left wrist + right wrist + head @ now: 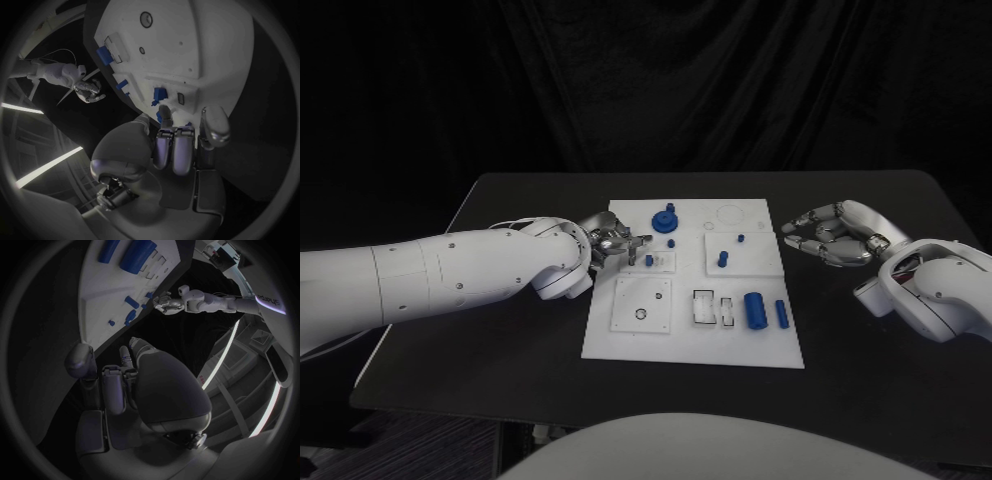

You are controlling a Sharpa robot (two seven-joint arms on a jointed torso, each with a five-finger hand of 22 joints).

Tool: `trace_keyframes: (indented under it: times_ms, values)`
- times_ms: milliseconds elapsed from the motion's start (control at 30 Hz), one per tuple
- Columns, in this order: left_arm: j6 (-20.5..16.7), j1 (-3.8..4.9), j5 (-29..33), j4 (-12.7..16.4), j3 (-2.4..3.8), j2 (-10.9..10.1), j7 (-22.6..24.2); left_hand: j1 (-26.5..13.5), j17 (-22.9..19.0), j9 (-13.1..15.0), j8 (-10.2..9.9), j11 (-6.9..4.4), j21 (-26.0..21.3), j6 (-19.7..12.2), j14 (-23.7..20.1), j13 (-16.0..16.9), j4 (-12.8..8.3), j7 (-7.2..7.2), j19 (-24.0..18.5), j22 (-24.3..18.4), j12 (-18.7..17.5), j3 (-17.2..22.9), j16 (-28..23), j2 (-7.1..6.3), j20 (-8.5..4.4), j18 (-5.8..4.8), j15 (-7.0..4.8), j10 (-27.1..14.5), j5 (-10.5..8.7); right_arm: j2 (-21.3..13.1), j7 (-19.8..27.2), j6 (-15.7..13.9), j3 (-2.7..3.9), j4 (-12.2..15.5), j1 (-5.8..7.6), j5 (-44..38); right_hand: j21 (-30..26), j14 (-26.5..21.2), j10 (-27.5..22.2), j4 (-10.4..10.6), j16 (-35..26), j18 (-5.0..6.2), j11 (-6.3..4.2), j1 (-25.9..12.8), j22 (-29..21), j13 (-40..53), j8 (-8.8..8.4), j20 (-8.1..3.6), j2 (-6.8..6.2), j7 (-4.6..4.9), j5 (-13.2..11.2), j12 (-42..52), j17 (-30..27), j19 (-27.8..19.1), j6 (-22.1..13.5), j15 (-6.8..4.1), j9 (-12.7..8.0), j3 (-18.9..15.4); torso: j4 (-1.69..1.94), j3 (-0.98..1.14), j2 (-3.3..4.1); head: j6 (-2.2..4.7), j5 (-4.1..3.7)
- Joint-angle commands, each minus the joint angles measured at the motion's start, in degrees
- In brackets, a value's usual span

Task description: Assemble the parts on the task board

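Two hands flank the task board (620,335), a white plate lying flat mid-surface (516,200), which is black.

Left hand (615,245) sits at the board's left edge, over the upper-left area. Fingers reach onto the board beside a small blue peg (651,260) standing in a square sub-plate. In the left wrist view a fingertip (165,111) looks to be touching a small blue piece (159,118) at the board's edge, but whether it's pinched or just touched — can't tell.

Right hand (831,235) hovers off the board's right edge, apart from it, above the bare surface. Fingers curled in toward the palm, nothing in them.

Board contents, head view:
- blue round knob-like part (666,217) standing near the top, left of centre
- small blue peg (671,242) just below it
- small blue peg (723,259) upright in the right-centre square sub-plate, w/ a tiny blue bit (738,238) above it
- big blue cylinder (753,310) lying lengthwise, lower right
- slimmer blue bar (782,315) just beside it, nearer the right edge
- two rectangular slots (705,307) left of the cylinder, pale inside; what's in them I can't tell
- plate w/ a round hole (640,312) at lower left
- ring outline (730,213) top right.
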Motion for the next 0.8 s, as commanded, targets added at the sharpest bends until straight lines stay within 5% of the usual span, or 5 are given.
trace_keyframes:
  times_ms: [33, 400, 800]
  values:
    - [3.27, 0.51, 0.09, 0.31, 0.07, -0.09, 1.15, 2.54, 8.56, 1.32, 0.25, -0.33, 0.32, -0.53, 4.28, 14.70, -1.18, 0.04, 0.35, 4.50, 0.37, 0.47, 0.29, -0.13, -0.18, -0.33, -0.46, 5.47, 1.30, -0.03, -0.25, 0.23, 0.04, 0.02, -0.17, 0.23, -0.25, 2.81, 1.49, 0.29, -0.39, 0.40, 0.33, -0.71, 6.84, 10.74, 0.15, 0.04, 0.01, 0.30, 0.33, -0.35, 7.13, -0.22, -0.09, 0.50, -0.08, -0.07, 0.03, 0.01, 0.04, 0.01, -0.11]
    - [10.31, 0.97, 0.08, -0.11, 0.08, 0.34, -2.10, 10.89, 9.32, 0.50, -0.53, -0.75, 1.13, -0.22, 4.52, 15.09, -7.10, -0.43, 0.93, 5.44, 0.86, 3.58, 0.63, -1.03, -0.46, -0.54, -0.80, 5.93, 0.64, -0.09, -0.24, 0.31, 0.04, 0.12, -0.18, 0.26, -0.34, 2.82, 1.48, 0.39, -0.38, 0.42, 0.33, -0.83, 6.82, 10.73, 0.16, 0.05, 0.08, 0.30, 0.38, -0.35, 7.14, -0.27, -0.09, 0.50, -0.09, -0.06, -0.02, -0.02, 0.03, 0.01, -0.11]
    - [11.23, 1.00, 0.08, -1.29, 0.06, 1.19, -2.64, 10.73, 9.05, 0.39, -0.64, -0.71, 0.99, 0.03, 4.46, 14.98, -7.01, -0.32, 0.97, 5.52, 0.73, 3.77, 0.51, -0.90, -0.50, -0.55, -0.82, 5.80, -0.81, -0.30, -0.29, 0.29, 0.04, 0.33, -0.19, 0.26, -0.31, 2.83, 1.49, 0.45, -0.36, 0.41, 0.32, -0.91, 6.83, 10.74, 0.18, 0.06, 0.15, 0.29, 0.43, -0.34, 7.17, -0.25, -0.07, 0.51, -0.10, -0.03, 0.08, -0.01, 0.08, 0.01, -0.22]
